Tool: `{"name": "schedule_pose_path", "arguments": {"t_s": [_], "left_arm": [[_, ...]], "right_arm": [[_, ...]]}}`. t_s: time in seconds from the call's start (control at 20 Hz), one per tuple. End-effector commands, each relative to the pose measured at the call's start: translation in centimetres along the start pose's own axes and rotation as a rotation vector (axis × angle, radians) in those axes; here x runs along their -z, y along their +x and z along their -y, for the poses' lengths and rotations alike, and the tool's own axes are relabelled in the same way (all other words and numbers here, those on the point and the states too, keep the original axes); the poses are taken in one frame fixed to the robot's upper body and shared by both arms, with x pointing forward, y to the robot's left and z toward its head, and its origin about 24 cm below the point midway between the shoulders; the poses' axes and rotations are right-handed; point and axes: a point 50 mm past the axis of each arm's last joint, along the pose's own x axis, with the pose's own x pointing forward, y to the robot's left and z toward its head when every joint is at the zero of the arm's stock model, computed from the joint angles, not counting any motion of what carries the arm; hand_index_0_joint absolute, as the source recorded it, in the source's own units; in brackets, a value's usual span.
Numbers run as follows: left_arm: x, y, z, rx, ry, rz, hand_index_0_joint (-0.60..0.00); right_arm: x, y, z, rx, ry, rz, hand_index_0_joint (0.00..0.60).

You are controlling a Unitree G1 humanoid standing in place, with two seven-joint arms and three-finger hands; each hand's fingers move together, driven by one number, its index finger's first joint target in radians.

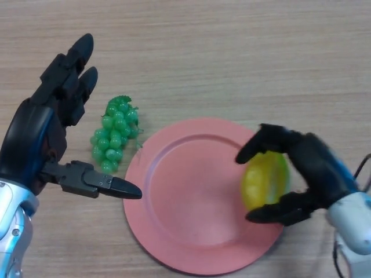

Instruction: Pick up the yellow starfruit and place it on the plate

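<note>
starfruit in right hand over plate, left hand open

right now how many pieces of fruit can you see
2. The yellow starfruit is over the right side of the pink plate, held in the right hand. The green grape bunch lies on the table left of the plate, beside the open left hand.
</note>
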Motion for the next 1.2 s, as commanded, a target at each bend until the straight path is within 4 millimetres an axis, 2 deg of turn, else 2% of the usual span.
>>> {"name": "schedule_pose_path", "arguments": {"t_s": [0.05,0.2,0.35,0.4,0.45,0.5,0.6,0.75,0.85,1.0,1.2], "left_arm": [[-3.4,-0.4,-1.7,-0.066,0.057,0.203,0.0],[-3.8,-0.7,-2.3,-0.083,0.051,0.207,0.0],[-3.8,-1.0,-2.6,-0.086,0.061,0.205,0.0],[-3.9,-1.0,-2.6,-0.086,0.063,0.204,0.0],[-3.9,-1.1,-2.7,-0.087,0.063,0.204,0.0],[-3.9,-1.1,-2.7,-0.088,0.069,0.202,0.0],[-4.1,-1.1,-2.9,-0.097,0.081,0.205,0.0],[-4.3,-1.0,-2.8,-0.105,0.092,0.222,0.0],[-4.4,-1.0,-2.7,-0.103,0.091,0.225,0.0],[-4.4,-0.7,-2.5,-0.106,0.089,0.236,0.0],[-4.4,-0.8,-2.0,-0.089,0.077,0.231,0.0]], "right_arm": [[-2.9,0.5,0.8,0.087,0.018,0.197,0.6],[-2.6,1.0,-1.7,-0.045,0.066,0.166,0.6],[-2.0,0.8,-3.1,-0.16,0.081,0.088,0.6],[-2.0,0.8,-3.2,-0.163,0.08,0.09,0.45],[-2.0,0.8,-3.2,-0.166,0.079,0.092,0.35],[-2.1,0.9,-3.3,-0.17,0.075,0.098,0.2],[-2.4,1.3,-3.1,-0.156,0.052,0.122,0.0],[-2.7,1.5,-2.5,-0.124,0.061,0.13,0.0],[-3.0,1.7,-1.4,-0.082,0.081,0.142,0.0],[-3.9,1.2,2.0,0.019,0.118,0.197,0.0],[-4.3,-0.7,5.1,0.077,0.221,0.242,0.0]]}}
